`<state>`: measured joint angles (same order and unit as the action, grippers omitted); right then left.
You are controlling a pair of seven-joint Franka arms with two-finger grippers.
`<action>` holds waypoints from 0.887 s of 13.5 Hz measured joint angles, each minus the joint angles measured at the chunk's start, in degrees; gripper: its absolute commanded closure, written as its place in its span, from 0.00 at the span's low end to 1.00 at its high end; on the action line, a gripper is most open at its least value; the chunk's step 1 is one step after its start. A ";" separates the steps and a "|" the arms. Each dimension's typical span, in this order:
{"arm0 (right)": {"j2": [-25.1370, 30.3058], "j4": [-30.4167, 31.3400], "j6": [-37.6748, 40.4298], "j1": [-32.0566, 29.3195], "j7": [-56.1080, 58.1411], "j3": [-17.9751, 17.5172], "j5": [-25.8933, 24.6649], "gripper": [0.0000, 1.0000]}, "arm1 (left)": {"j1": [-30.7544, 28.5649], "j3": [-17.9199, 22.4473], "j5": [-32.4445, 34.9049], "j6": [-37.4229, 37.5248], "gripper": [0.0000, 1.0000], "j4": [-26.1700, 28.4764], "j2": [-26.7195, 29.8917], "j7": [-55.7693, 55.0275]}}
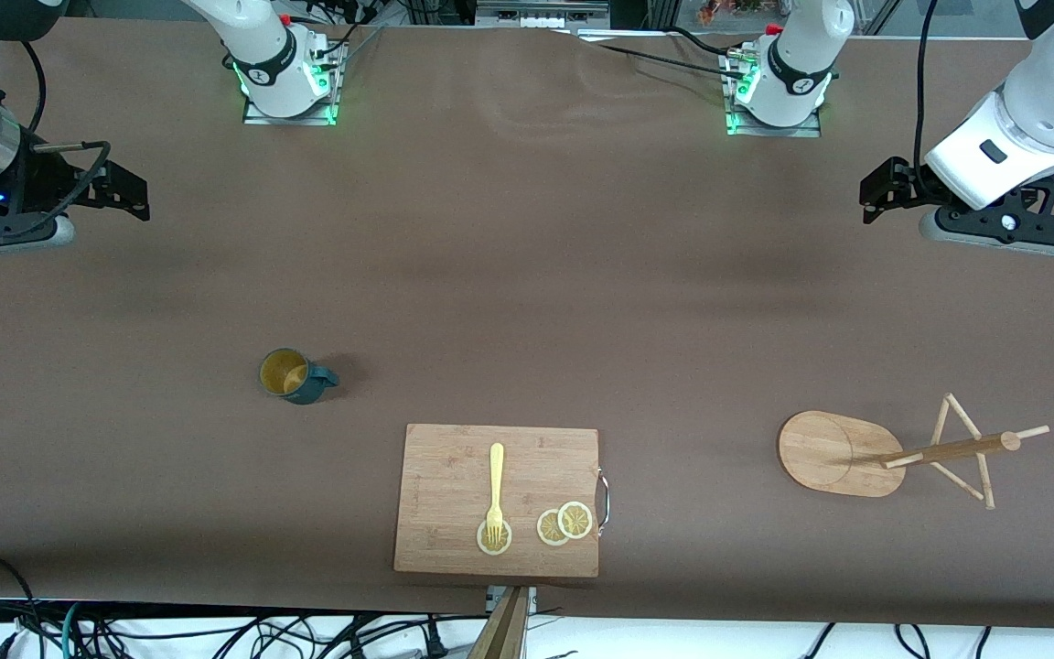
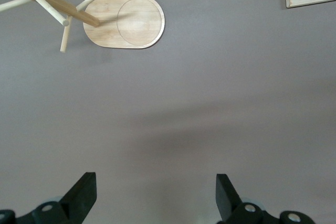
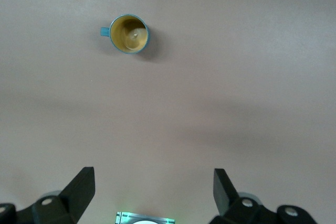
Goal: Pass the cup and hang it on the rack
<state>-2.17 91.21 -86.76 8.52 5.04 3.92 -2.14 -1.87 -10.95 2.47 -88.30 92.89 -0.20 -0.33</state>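
Note:
The dark teal cup (image 1: 294, 375) stands upright on the brown table toward the right arm's end, its handle pointing toward the cutting board's side. It also shows in the right wrist view (image 3: 128, 33), tan inside. The wooden rack (image 1: 833, 453) stands on its oval base toward the left arm's end, and shows in the left wrist view (image 2: 126, 22) with its pole and pegs. My right gripper (image 1: 124, 192) hangs open and empty in the air, well off from the cup (image 3: 154, 195). My left gripper (image 1: 884, 192) hangs open and empty in the air, away from the rack (image 2: 156, 198).
A rectangular wooden cutting board (image 1: 454, 476) lies near the front camera between cup and rack, bearing a yellow fork (image 1: 495, 490) and lemon slices (image 1: 564, 523). The two arm bases (image 1: 285, 82) (image 1: 779, 91) stand along the table's back edge. Cables lie off the front edge.

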 measured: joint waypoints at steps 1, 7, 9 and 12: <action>0.04 0.06 -0.01 -0.02 0.00 0.00 0.00 0.00 | 0.00 0.00 0.00 0.01 0.00 0.00 0.00 0.00; 1.08 1.19 -0.26 -0.13 -0.06 -0.04 0.00 0.00 | 0.00 0.00 0.00 0.02 0.00 0.00 0.00 0.00; 1.08 1.24 -0.27 -0.13 -0.07 -0.04 0.00 0.00 | 0.00 0.00 0.00 0.02 0.00 0.00 0.00 0.00; 1.08 1.29 -0.32 -0.14 -0.12 -0.05 0.00 0.00 | 0.00 0.00 0.00 0.02 0.00 0.00 0.00 0.00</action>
<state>-1.09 92.50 -87.07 8.38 4.92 3.87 -2.14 -1.87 -10.95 2.47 -88.28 92.89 -0.20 -0.33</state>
